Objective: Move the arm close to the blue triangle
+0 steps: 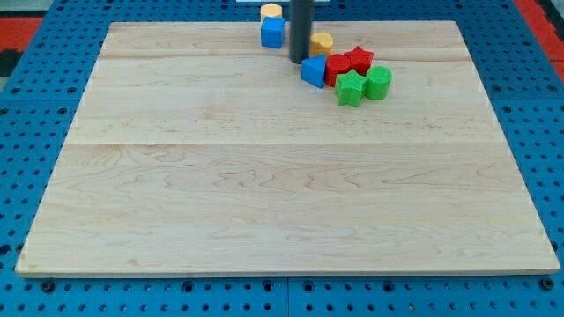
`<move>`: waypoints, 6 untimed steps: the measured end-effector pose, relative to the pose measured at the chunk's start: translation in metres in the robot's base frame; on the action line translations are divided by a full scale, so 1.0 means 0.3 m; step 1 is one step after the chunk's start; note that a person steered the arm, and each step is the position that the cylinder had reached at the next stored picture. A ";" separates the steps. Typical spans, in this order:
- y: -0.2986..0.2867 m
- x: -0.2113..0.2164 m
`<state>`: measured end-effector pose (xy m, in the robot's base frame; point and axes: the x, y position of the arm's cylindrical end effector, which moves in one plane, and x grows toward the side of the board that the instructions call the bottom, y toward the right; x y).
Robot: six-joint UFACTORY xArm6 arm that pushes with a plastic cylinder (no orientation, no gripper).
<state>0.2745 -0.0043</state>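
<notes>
The blue triangle (313, 72) lies near the board's top centre, at the left end of a cluster of blocks. My tip (300, 61) stands just at its upper left, touching or nearly touching it. The dark rod rises straight up out of the view's top. A blue cube (272, 33) sits to the left of the rod, with a yellow block (271, 11) right above it. A yellow block (322, 42) shows just right of the rod.
Right of the blue triangle are a red block (337, 67), a red star (359, 60), a green star (351, 88) and a green block (379, 82), packed together. The wooden board (264, 176) lies on a blue perforated table.
</notes>
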 end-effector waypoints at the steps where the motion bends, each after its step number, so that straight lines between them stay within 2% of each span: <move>1: -0.054 -0.065; 3: 0.025 -0.149; 4: 0.168 -0.149; 5: 0.210 -0.148; 6: 0.182 -0.032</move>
